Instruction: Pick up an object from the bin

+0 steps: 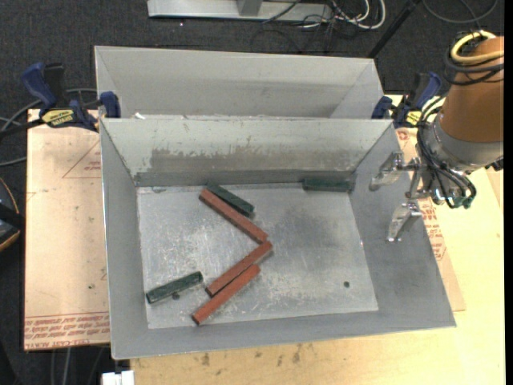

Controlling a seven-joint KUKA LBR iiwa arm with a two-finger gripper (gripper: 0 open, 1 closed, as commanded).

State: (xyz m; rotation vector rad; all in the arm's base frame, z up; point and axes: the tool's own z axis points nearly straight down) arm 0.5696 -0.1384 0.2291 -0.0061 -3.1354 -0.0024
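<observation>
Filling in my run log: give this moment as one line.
jaws: open, empty, over right wall | red bars: three, mid-bin | green bars: three, scattered | pick: not started

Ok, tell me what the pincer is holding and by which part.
Nothing is held. The pincer hangs open above the bin's right wall, nothing between its fingers; the nearest thing, a dark green bar, lies apart from it.

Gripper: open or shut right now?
Open: the gripper has its fingers apart above the bin's right wall, nothing between them.
</observation>
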